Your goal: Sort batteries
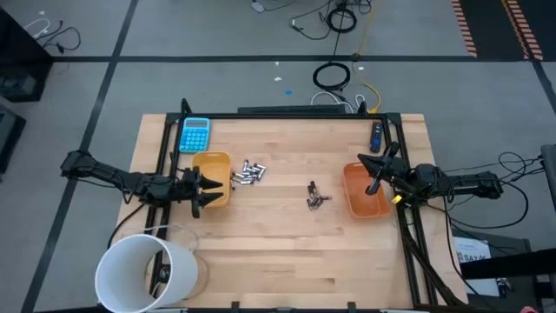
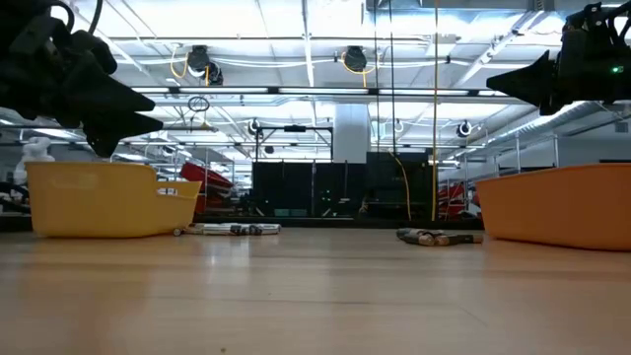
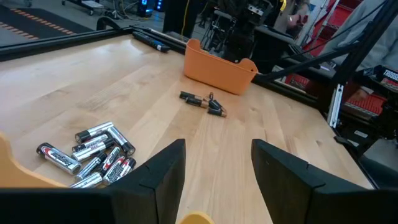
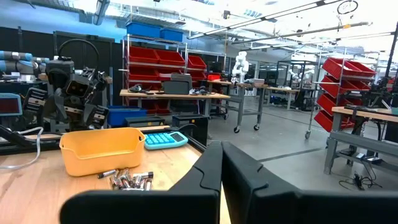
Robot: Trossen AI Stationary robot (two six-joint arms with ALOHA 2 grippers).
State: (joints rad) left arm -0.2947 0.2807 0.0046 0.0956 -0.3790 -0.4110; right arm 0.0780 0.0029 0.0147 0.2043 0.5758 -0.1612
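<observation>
Two battery heaps [image 1: 249, 174] [image 1: 316, 197], bare wood [image 1: 287, 252] around

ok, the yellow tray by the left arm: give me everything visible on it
The yellow plastic tray is a small open-topped rectangular bin with rounded corners and a rolled rim, sitting upright and flat on the light wooden table, on its left side. It sits just below the blue calculator; whether they touch is unclear. A pile of silvery-grey cylindrical batteries lies beside its right wall. The open left gripper hangs over it. It looks empty.
</observation>
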